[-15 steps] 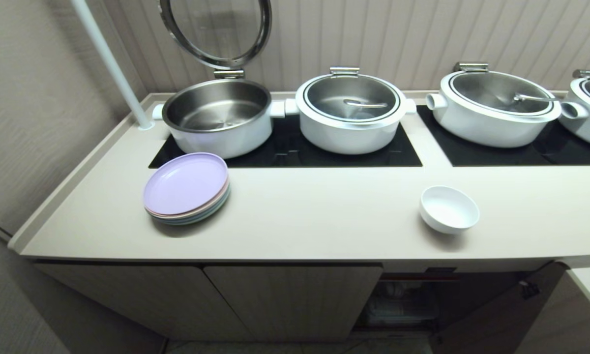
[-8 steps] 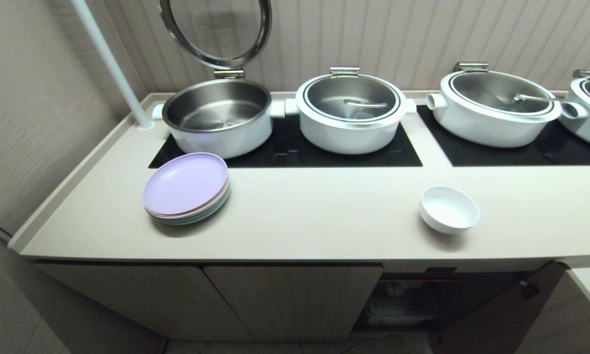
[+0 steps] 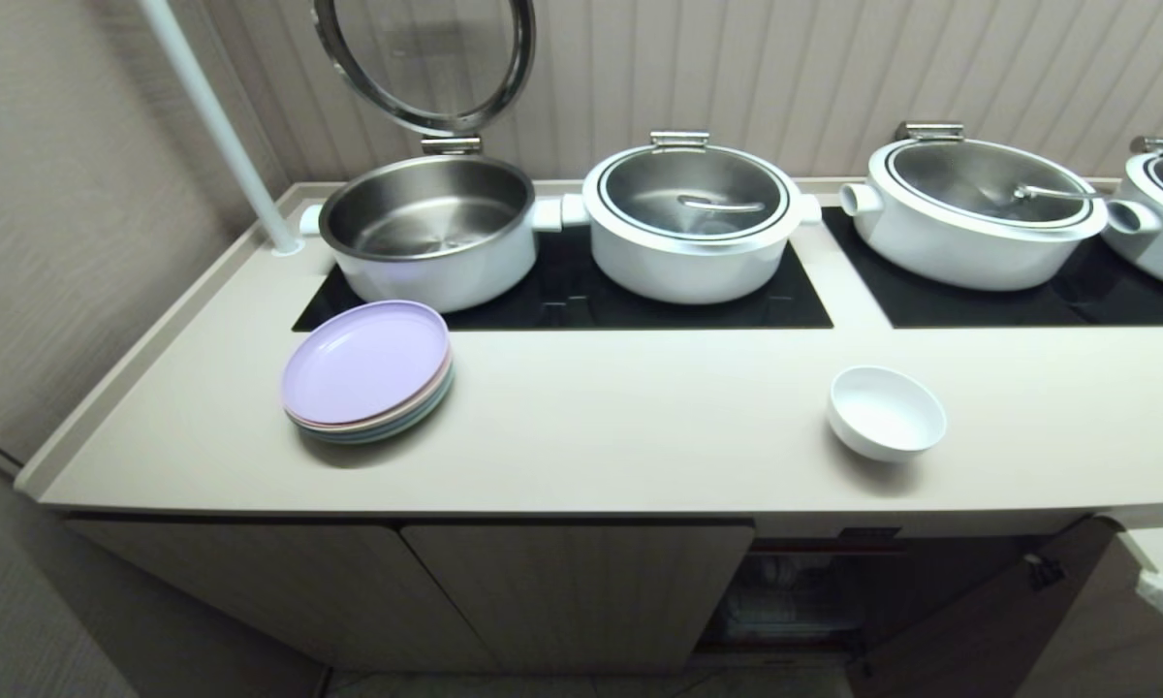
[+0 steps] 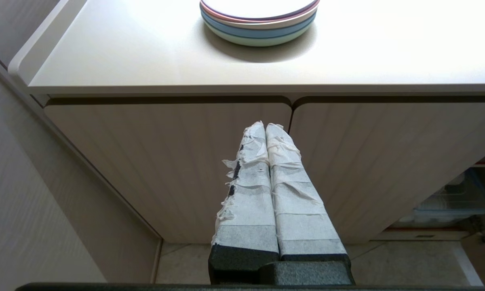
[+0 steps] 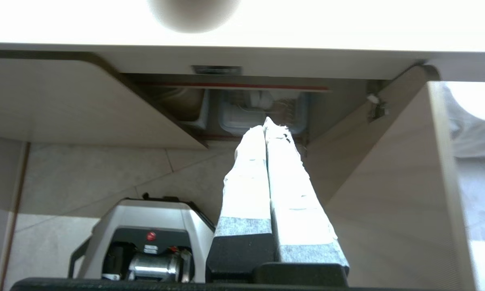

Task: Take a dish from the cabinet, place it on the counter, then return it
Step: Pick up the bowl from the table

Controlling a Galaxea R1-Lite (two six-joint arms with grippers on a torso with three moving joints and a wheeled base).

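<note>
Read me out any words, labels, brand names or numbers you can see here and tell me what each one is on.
No text here can be read.
Small dark label on the cabinet frame under the counter edge: too blurred to read.
Pots, plates and the dish: no markings show.

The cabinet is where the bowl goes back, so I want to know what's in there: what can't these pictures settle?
- Cabinet interior: head view, dark under the counter edge; contents unreadable.
- Right wrist view: the right gripper blocks the bins inside.
- Black label: too small to read.
- Dish: right wrist view, cut off and washed out.
</note>
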